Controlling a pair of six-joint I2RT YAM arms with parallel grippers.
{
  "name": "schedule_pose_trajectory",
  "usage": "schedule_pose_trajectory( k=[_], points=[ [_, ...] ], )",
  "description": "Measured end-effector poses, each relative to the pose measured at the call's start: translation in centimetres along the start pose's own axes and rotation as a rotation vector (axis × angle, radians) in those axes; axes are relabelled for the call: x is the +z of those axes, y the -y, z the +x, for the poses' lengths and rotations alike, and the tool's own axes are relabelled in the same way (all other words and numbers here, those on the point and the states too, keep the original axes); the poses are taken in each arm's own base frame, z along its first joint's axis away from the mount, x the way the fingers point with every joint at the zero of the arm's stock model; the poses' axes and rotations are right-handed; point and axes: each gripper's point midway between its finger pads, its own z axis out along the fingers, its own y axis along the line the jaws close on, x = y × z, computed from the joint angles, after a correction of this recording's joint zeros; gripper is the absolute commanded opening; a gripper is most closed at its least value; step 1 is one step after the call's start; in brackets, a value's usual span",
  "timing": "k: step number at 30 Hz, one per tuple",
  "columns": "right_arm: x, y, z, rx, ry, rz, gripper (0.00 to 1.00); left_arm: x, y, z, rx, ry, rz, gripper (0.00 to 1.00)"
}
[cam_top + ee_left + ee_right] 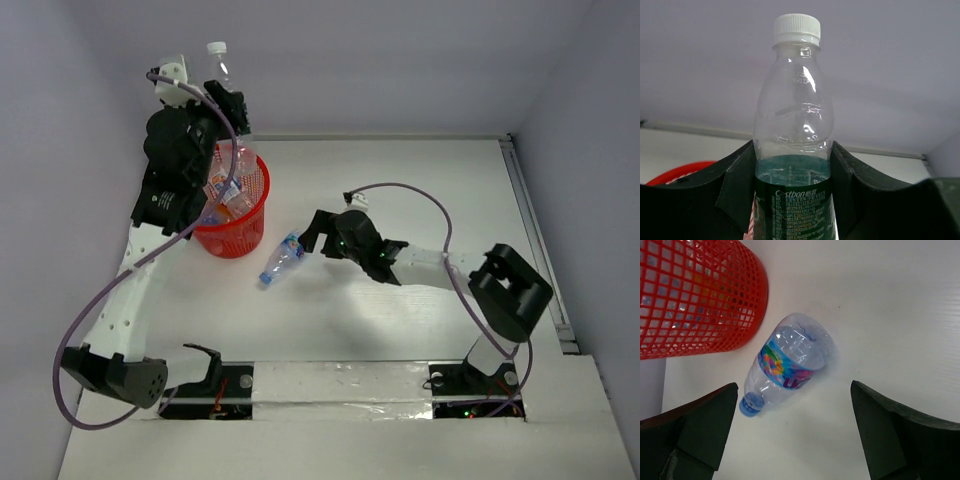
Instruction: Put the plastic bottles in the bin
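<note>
Left hand: the left hand [792,172] is closed around the green label of a clear bottle [794,115] with a white cap. It holds the bottle upright and raised off the table [420,180].
Held bottle's place: up by the far side of the bin [240,238], whose red rim shows low at the left of the wrist view. Whether the bottle hangs squarely over the opening cannot be told.
Bin: standing on the table at the left, with several bottles [235,192] already inside.
Right hand: the right hand [794,390] is spread wide and holds nothing. It is low over the table and faces a loose bottle [790,357].
Loose bottle: clear, with a blue cap and a many-coloured label. It lies on its side on the table just beside the bin's mesh wall, between the two open fingers but touched by neither.
Step in hand: by the look of it, the left arm is about to drop its bottle while the right lines up a pick.
Next move: the left hand needs the bottle clearly above the opening before it lets go. The right hand needs to come down around the bottle's body and close without rolling it against the bin.
</note>
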Motion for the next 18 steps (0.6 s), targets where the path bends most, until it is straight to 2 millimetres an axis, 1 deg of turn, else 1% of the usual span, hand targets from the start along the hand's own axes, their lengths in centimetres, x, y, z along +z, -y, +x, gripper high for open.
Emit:
schedule_pose_trajectory(
  k=[1,3,5,8,11,13,14,17,18],
  points=[
    [0.9,-0.2,0.2,0.009,-0.008,0.002,1.00,-0.2,-0.9,0.5,0.002,-0.005,-0.026,0.31],
    [2.1,-0.4,0.6,0.026,-0.021,0.007,1.00,-0.4,-3.2,2.1,0.012,-0.024,-0.090,0.30],
    [3.2,-0.4,1.3,0.049,-0.039,0.014,1.00,-0.5,-6.1,3.7,0.025,-0.048,-0.169,0.30],
    [4.6,0.2,2.7,0.074,-0.073,0.034,1.00,-0.7,-9.9,5.7,0.035,-0.076,-0.268,0.29],
    [6.3,0.8,4.2,0.096,-0.106,0.056,1.00,-1.4,-12.9,7.2,0.040,-0.086,-0.354,0.29],
    [7.1,0.6,4.7,0.124,-0.115,0.052,1.00,-1.9,-14.1,7.5,0.040,-0.081,-0.394,0.29],
    [7.3,0.5,4.7,0.128,-0.115,0.048,1.00,-2.1,-14.6,7.3,0.037,-0.070,-0.412,0.28],
    [7.8,0.0,4.6,0.139,-0.117,0.041,0.99,-2.0,-15.6,6.0,0.017,-0.016,-0.445,0.28],
    [8.0,-0.1,4.6,0.143,-0.117,0.039,0.96,-2.0,-16.0,5.5,0.008,0.003,-0.455,0.28]
  ],
)
